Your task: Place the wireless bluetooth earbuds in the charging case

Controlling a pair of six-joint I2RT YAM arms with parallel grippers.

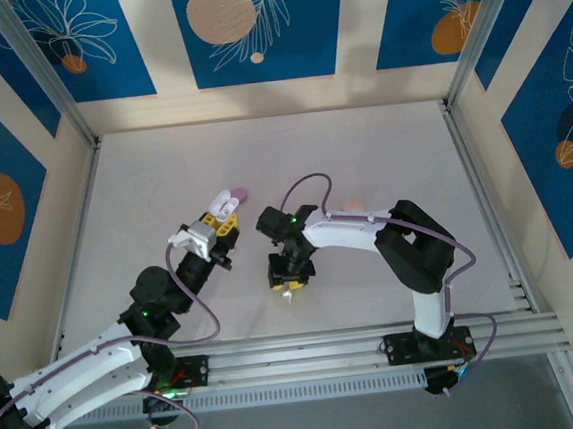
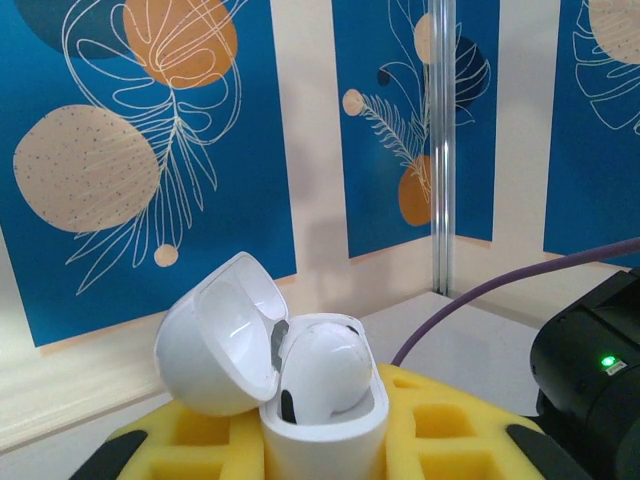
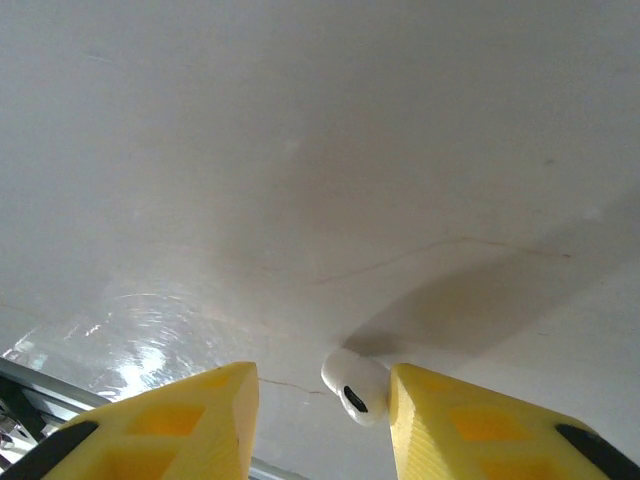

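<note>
**Worktop** (image 1: 361, 148): a pale, bare surface that carries the work. Both arms reach inward over its near half, so the two wrists meet near the middle.

**Left arm** (image 1: 89, 367): acts as the fixture. The left jaws are clamped on the charging case (image 2: 325, 435), and the yellow pads (image 2: 440, 420) press its lower body from both sides. The case is held above the worktop and roughly upright. Its mouth is turned up and clear of the pads, which judging by the pose leaves the wells open to an approach from above.

**Right arm** (image 1: 343, 232): acts as the picker. It is bent over and points down at the worktop, just beside the left wrist. The right jaws stand apart, with their yellow fingers (image 3: 190, 415) straddling a loose earbud.

**Lid** (image 2: 215, 345): swung fully back on its hinge, to the left in the wrist view, so it does not shade the opening.

**Seated earbud** (image 2: 325, 372): white, already resting in the case with its rounded head above the rim. One well is therefore taken.

**Loose earbud** (image 3: 352, 385): white, lying on the worktop. It touches the inner face of one finger and a gap remains to the other. The fingers are not yet closed on it, and it sits well below the case, so the carry should not be short.
</note>
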